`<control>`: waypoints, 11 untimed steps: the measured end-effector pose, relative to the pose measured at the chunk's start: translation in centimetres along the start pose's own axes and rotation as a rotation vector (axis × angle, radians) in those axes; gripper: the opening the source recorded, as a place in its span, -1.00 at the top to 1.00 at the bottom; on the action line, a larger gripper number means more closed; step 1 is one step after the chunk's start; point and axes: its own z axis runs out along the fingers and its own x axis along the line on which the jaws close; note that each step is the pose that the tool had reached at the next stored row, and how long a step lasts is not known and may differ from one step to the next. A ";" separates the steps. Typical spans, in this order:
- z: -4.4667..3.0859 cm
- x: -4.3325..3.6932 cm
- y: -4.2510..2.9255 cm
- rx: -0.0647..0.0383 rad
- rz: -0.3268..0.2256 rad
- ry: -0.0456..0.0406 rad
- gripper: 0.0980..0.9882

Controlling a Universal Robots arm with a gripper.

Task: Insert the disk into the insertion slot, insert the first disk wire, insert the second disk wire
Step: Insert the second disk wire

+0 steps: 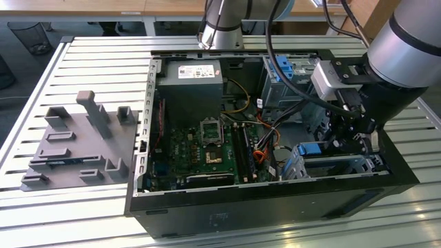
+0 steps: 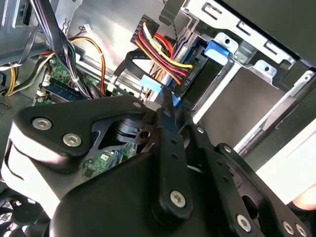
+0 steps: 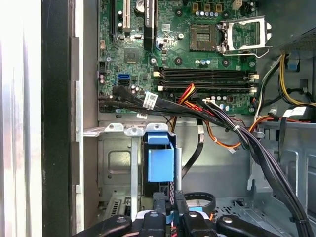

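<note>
**Disk seated, work now at the wires**

A slatted table point(image 1: 90, 57) carries an open case point(image 1: 276, 196) with a grey fixture point(image 1: 76, 150) beside it on the exterior view's left. The arm point(image 1: 406, 46) reaches down into the case's corner at the exterior view's right, past the board point(image 1: 206, 150).

In that corner lies the slot point(image 3: 116, 163), its perforated sheet-metal wall seen in both wrist views point(image 2: 247, 94). The disk point(image 3: 160, 160) sits inside it, so the first step looks done. Its blue carrier shows at the mouth in the exterior view point(image 1: 313, 150), and its blue tab stands against the metal frame in the second wrist view point(image 2: 217, 49).

A bundle of red, yellow and black wires point(image 2: 158, 49) runs to a black plug point(image 2: 185, 81) at the disk's end. That plug seems to be pushed home, though I cannot tell for sure.

The gripper point(image 2: 168, 101) hangs just beside that plug, close to the disk's end. In the first wrist view its fingers point(image 3: 159, 205) stand nearly pressed together, with something small and pale blue point(image 3: 170, 211) between them. I take this for a wire's plug, pinched. A pale blue piece point(image 2: 150, 83) also sits just by the fingertips.

So the step in hand is a wire insertion, likely the second. Seating that plug calls for squaring it to its socket on the disk, then a short straight push. Room is tight: loose cables point(image 3: 212, 116) cross near the cage and could snag.
</note>
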 end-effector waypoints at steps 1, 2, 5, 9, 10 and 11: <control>-0.10 -0.01 0.00 0.000 0.000 0.0000 0.72; -0.21 -0.02 0.00 0.000 0.000 0.0001 0.72; -0.38 -0.03 -0.01 0.000 0.000 0.0003 0.72; -0.73 -0.06 -0.01 0.000 0.000 0.0003 0.72; -0.84 -0.07 -0.02 0.000 0.000 0.0004 0.72; -0.96 -0.08 -0.02 0.000 0.000 0.0003 0.72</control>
